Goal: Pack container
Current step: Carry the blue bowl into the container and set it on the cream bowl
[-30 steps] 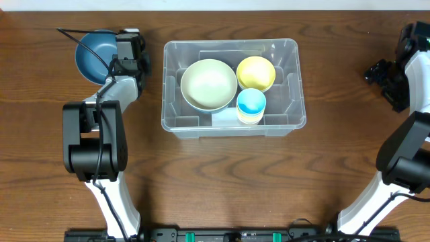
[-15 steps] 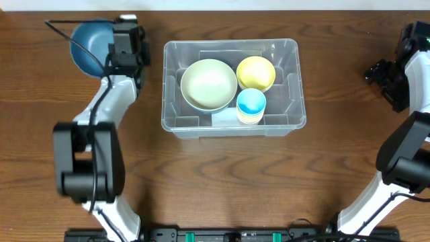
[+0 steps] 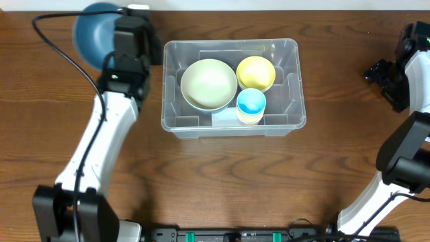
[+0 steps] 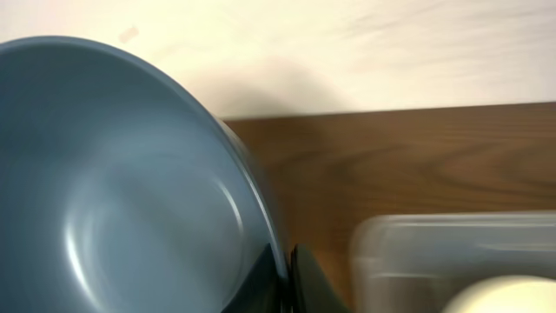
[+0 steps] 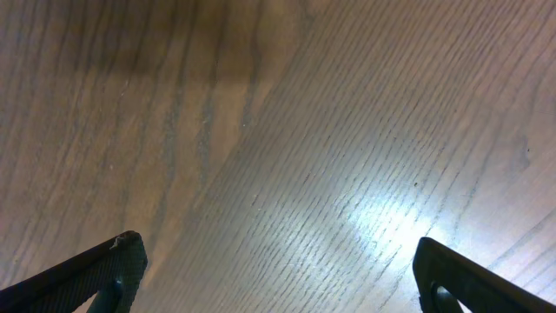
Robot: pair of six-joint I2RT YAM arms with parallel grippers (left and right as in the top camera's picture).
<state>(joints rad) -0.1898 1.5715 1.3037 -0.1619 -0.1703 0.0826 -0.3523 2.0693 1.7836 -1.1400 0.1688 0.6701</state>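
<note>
Overhead, the left gripper [image 3: 122, 30] was seen clamped on the rim of a blue bowl [image 3: 93, 30], the container [image 3: 201, 128] just beside it; from the left wrist that pinch was confirmed; from the right wrist, the right gripper [image 5: 278, 278] was shown spread wide, holding nothing.

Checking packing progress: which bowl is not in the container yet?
The dark blue bowl, pinched at its rim by the left gripper; the cream bowl and yellow bowl sit inside the container.
</note>
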